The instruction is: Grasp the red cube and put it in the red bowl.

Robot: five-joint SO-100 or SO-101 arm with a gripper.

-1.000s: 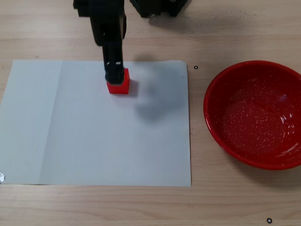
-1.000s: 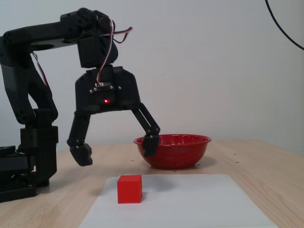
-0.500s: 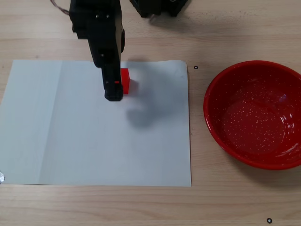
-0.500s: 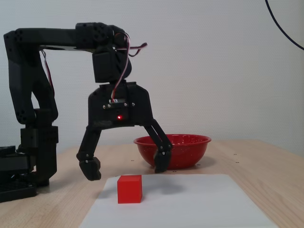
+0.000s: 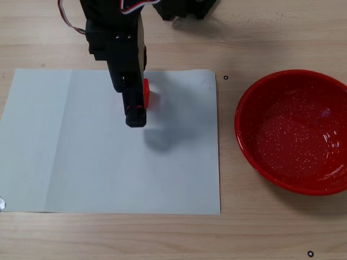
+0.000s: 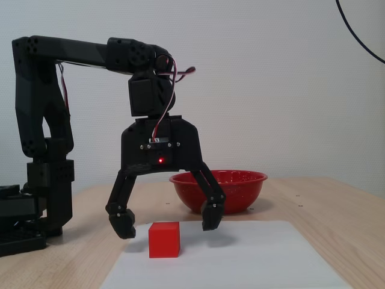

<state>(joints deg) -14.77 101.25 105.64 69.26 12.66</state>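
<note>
We are lining up the grasp: our hand hangs spread above the red cube (not touching). Next we lower, pinch, then carry to the red bowl.

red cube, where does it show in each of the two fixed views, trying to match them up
Top-down fixed view: the small matte red cube lies near the upper edge of the white paper sheet, mostly hidden under the black arm; only its right side shows.
Side fixed view: the cube sits low and left of centre on the sheet, below the open tool.
Shared landmark: the large glossy red bowl, off the sheet.
</note>
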